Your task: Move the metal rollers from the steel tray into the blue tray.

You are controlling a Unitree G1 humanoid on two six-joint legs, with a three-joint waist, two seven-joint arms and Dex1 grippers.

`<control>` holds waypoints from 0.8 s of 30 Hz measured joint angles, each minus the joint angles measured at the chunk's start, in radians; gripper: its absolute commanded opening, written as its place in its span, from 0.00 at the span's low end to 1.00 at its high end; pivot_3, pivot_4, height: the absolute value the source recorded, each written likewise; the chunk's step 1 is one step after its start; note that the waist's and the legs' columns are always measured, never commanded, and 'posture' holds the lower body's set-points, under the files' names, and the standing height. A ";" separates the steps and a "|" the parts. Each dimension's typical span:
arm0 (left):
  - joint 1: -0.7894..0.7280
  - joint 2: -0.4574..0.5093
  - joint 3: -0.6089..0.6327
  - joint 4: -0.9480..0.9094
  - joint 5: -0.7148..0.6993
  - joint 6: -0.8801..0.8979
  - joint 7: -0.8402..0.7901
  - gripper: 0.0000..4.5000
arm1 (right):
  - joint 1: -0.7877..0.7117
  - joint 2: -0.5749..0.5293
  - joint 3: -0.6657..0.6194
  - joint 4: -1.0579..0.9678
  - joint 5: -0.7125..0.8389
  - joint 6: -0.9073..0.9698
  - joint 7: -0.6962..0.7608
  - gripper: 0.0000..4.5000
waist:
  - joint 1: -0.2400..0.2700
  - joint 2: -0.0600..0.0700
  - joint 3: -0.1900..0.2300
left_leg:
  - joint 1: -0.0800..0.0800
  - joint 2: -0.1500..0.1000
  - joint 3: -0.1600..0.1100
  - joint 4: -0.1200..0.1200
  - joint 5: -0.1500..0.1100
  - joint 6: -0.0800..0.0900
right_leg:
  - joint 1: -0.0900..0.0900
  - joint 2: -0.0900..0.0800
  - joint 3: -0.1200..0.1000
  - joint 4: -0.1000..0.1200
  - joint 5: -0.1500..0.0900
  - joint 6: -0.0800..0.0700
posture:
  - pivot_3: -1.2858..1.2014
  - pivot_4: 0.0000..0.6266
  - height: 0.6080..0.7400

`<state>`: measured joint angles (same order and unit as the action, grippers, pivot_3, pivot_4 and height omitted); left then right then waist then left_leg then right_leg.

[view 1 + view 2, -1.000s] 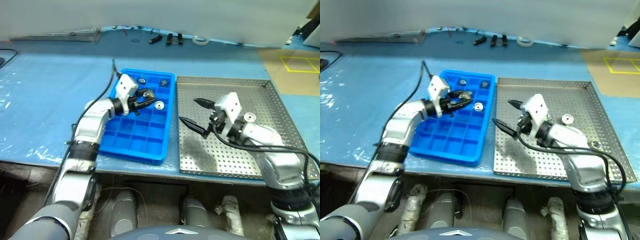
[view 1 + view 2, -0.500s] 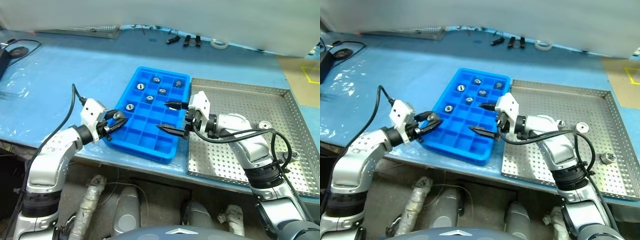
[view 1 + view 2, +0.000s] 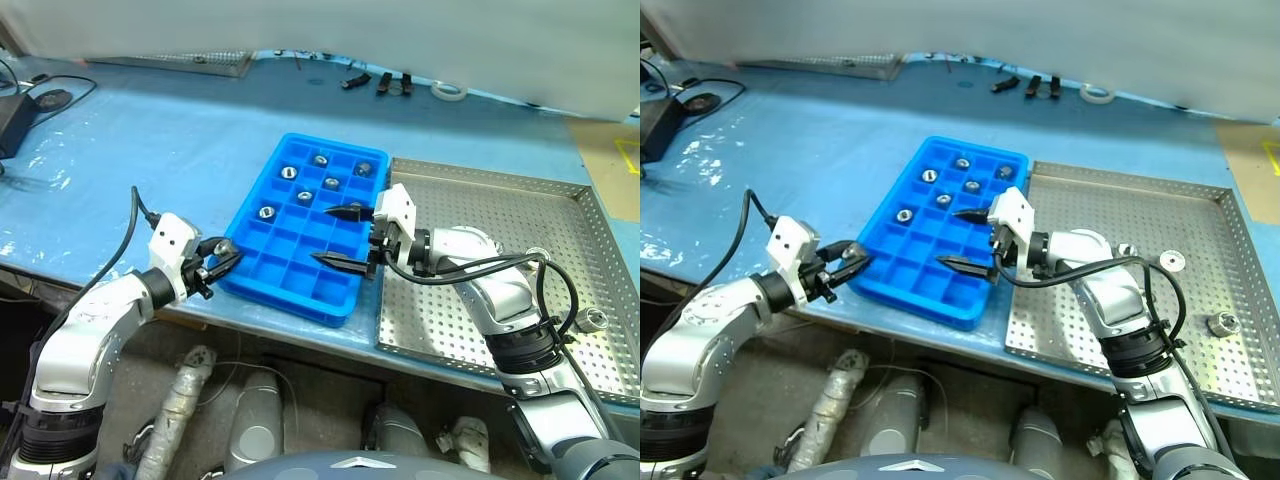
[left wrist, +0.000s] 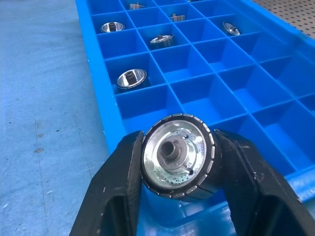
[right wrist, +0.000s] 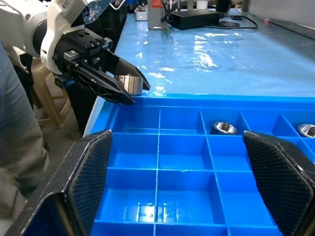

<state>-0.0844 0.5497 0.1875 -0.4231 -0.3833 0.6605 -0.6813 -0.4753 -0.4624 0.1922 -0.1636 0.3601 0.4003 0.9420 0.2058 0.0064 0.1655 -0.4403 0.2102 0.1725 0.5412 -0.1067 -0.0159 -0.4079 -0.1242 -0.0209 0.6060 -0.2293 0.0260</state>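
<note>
A: Left wrist view, nearest first: left gripper point(image 4: 173, 169) clamps one of the metal rollers point(image 4: 177, 156) between both black fingers, dark centre hole facing the camera. It hangs at the near corner of the blue tray point(image 4: 110, 142), over or just outside the rim; I cannot tell which

B: Head views agree. Left gripper point(image 3: 222, 256) sits at the tray's near left corner, roller pinched. So the step in hand is the drop, not the pick

A: My read too. Next out: right gripper point(image 3: 342, 237) hovers above the near right cells of the blue tray, jaws spread wide, nothing between them. From its own wrist view the two fingers point(image 5: 87, 172) frame empty cells

B: Further in: six rollers already sit in far cells, one per cell point(image 3: 266, 212). The near rows are bare

A: Beyond that, the steel tray point(image 3: 470, 330) lies right of the blue one, edges just beside each other. At least two rollers remain near its right rim point(image 3: 1222, 323), well apart from either gripper

B: Judgement on the next move: carry the held roller inward until it is squarely over an empty cell, then spread the fingers. Released where it hangs now, it may strike the rim and roll onto the table sheet point(image 3: 150, 140)

A: And the right arm hangs low across the near cells; the left should pick a cell clear of it
</note>
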 measured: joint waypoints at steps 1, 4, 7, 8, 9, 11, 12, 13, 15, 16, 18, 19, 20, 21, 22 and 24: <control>-0.012 0.000 0.000 0.016 -0.001 -0.003 0.001 0.71 | 0.003 0.000 -0.001 0.000 0.000 0.000 -0.004 1.00 | 0.000 0.000 0.000 | 0.000 0.000 0.000 0.000 0.000 0.000 | 0.000 0.000 0.000 0.000 0.000 0.000 | 0.64 0.24 1.00; -0.040 0.014 -0.005 0.052 -0.001 -0.027 -0.016 0.93 | 0.020 -0.001 -0.002 -0.003 -0.001 0.000 -0.012 1.00 | -0.001 0.000 0.000 | 0.000 0.000 0.000 0.000 0.000 0.000 | 0.000 0.000 0.000 0.000 0.000 -0.001 | 0.63 0.24 1.00; -0.080 0.022 -0.027 0.094 0.015 -0.042 -0.013 1.00 | 0.034 -0.004 -0.006 -0.007 -0.003 0.001 -0.027 1.00 | -0.002 0.000 0.000 | 0.000 0.000 0.000 0.000 0.000 0.000 | 0.000 0.000 0.000 0.001 0.000 0.000 | 0.62 0.24 1.00; -0.093 0.027 -0.039 0.109 0.017 -0.048 -0.016 1.00 | 0.035 -0.005 -0.008 -0.010 -0.003 0.001 -0.031 1.00 | -0.003 0.000 0.000 | 0.000 0.000 0.000 0.001 0.000 0.000 | 0.000 0.000 0.000 0.001 0.000 0.000 | 0.62 0.24 1.00; -0.107 0.030 -0.047 0.122 0.016 -0.053 -0.023 1.00 | 0.036 -0.005 -0.012 -0.011 -0.003 0.001 -0.035 1.00 | -0.004 0.000 0.000 | 0.000 0.000 0.000 0.001 0.000 0.000 | 0.000 0.000 0.000 0.001 0.000 -0.001 | 0.61 0.24 1.00; -0.141 0.029 -0.062 0.147 0.015 -0.066 -0.035 1.00 | 0.041 -0.008 -0.024 -0.014 -0.004 0.001 -0.047 1.00 | -0.004 0.000 0.000 | 0.001 0.000 0.000 0.001 0.001 -0.001 | 0.001 0.000 0.000 0.002 0.000 -0.001 | 0.60 0.24 1.00; -0.159 0.028 -0.070 0.157 0.015 -0.072 -0.037 1.00 | 0.044 -0.010 -0.026 -0.016 -0.004 0.001 -0.052 1.00 | -0.004 0.000 0.000 | 0.001 0.000 0.000 0.001 0.001 -0.001 | 0.001 0.000 0.000 0.002 0.000 -0.001 | 0.59 0.24 1.00; -0.190 0.024 -0.082 0.175 0.015 -0.079 -0.042 1.00 | 0.052 -0.013 -0.028 -0.025 -0.004 0.001 -0.061 1.00 | -0.004 0.000 0.000 | 0.001 0.000 0.000 0.001 0.001 -0.001 | 0.001 0.000 0.000 0.002 0.000 -0.001 | 0.59 0.24 1.00; -0.233 0.015 -0.102 0.205 0.015 -0.095 -0.057 1.00 | 0.067 -0.017 -0.034 -0.048 -0.004 0.001 -0.075 1.00 | -0.008 0.000 0.000 | 0.001 0.000 0.000 0.002 0.001 -0.001 | 0.001 0.000 0.000 0.002 0.000 -0.001 | 0.57 0.24 1.00; -0.263 0.009 -0.119 0.232 0.015 -0.104 -0.070 1.00 | 0.077 -0.022 -0.040 -0.059 -0.004 0.002 -0.086 1.00 | -0.011 0.000 0.000 | 0.001 0.000 0.000 0.002 0.001 -0.001 | 0.001 0.000 0.000 0.002 0.000 -0.001 | 0.55 0.24 1.00; -0.308 -0.001 -0.154 0.284 0.017 -0.121 -0.096 1.00 | 0.105 -0.037 -0.063 -0.092 -0.005 0.006 -0.110 1.00 | -0.021 0.000 0.000 | 0.000 -0.001 0.000 0.003 0.002 -0.002 | 0.001 0.000 0.000 0.002 0.000 0.000 | 0.53 0.24 1.00; -0.332 -0.006 -0.170 0.317 0.020 -0.133 -0.111 1.00 | 0.121 -0.048 -0.074 -0.109 -0.006 0.011 -0.123 1.00 | -0.026 0.000 0.000 | 0.000 -0.002 0.000 0.003 0.002 -0.002 | 0.002 0.000 0.000 0.002 0.000 0.000 | 0.51 0.24 1.00; -0.361 -0.014 -0.190 0.358 0.027 -0.148 -0.127 1.00 | 0.146 -0.059 -0.092 -0.130 -0.006 0.019 -0.139 1.00 | -0.031 0.000 0.000 | 0.000 -0.002 0.000 0.003 0.003 -0.002 | 0.002 0.000 0.000 0.002 0.000 0.000 | 0.50 0.24 1.00; -0.387 -0.022 -0.204 0.395 0.034 -0.161 -0.143 1.00 | 0.166 -0.066 -0.108 -0.148 -0.006 0.027 -0.154 1.00 | -0.039 -0.001 0.000 | 0.000 -0.001 0.001 0.004 0.003 -0.002 | 0.002 0.000 0.001 0.002 0.000 0.000 | 0.49 0.24 1.00; -0.427 -0.038 -0.225 0.451 0.042 -0.184 -0.163 1.00 | 0.200 -0.079 -0.130 -0.179 -0.006 0.037 -0.175 1.00 | -0.047 -0.001 0.000 | 0.000 -0.002 0.001 0.003 0.003 -0.002 | 0.002 0.000 0.001 0.002 0.000 0.000 | 0.48 0.24 1.00; -0.495 -0.073 -0.254 0.539 0.060 -0.231 -0.190 1.00 | 0.251 -0.092 -0.168 -0.228 -0.006 0.055 -0.208 1.00 | -0.063 -0.001 -0.001 | 0.000 -0.002 0.001 0.004 0.003 -0.001 | 0.002 0.000 0.001 0.002 0.000 0.000 | 0.45 0.24 1.00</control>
<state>-0.5792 0.4767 -0.0667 0.1161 -0.3229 0.4298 -0.8717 -0.2240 -0.5539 0.0245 -0.3914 0.3546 0.4552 0.7339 0.1430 0.0057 0.1650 -0.4398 0.2083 0.1734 0.5450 -0.1035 -0.0174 -0.4059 -0.1239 -0.0198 0.6083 -0.2292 0.0259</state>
